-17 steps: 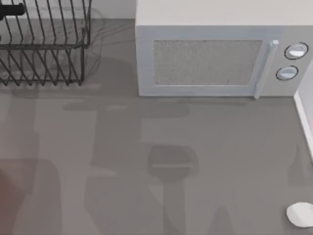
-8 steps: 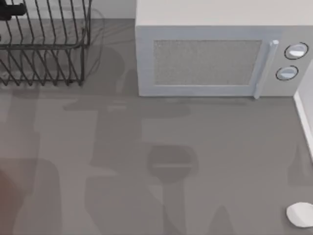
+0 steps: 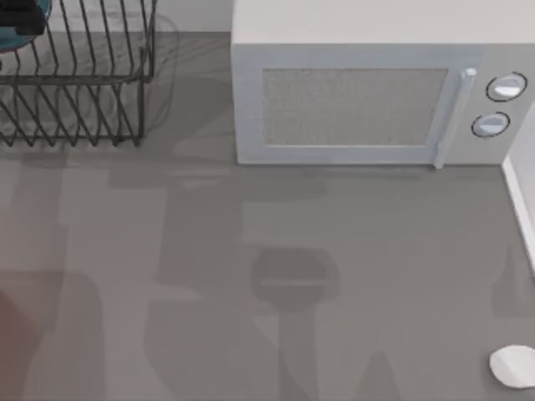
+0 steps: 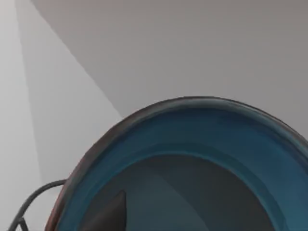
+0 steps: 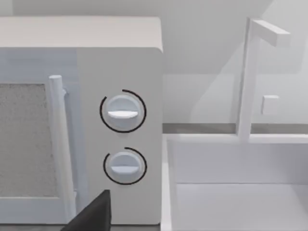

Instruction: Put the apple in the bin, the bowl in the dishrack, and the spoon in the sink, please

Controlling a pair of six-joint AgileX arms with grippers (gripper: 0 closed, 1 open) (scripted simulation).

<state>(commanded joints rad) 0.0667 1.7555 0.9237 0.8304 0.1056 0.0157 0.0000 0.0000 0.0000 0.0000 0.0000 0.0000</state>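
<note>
Counter (image 3: 251,276) is carrying a white microwave (image 3: 351,104) at the back, and the sink (image 5: 240,192) is sitting just beside it on the right, faucet (image 5: 250,77) standing over the basin.

Dishrack (image 3: 75,75) is sitting at the back-left corner, black wire bars slanting toward the front.

Bowl (image 4: 192,144) is hanging over the rack's far-left end: a teal sliver (image 3: 21,21) is poking in at the top view's left edge. In the left wrist view it is showing close up, rim tilting, with a rack wire (image 4: 33,197) curving just beside it. So the left arm looks to be carrying the bowl, with the rack directly under it; I'd judge the placing move to be mostly downward between the bars. Can't tell how the left fingers are gripping.

Spoon (image 3: 514,366) is lying at the front-right edge, well apart from the rack, nearer the right arm; the sink is lying behind it.

Right gripper is facing the microwave dials (image 5: 122,113); finger state unclear.
</note>
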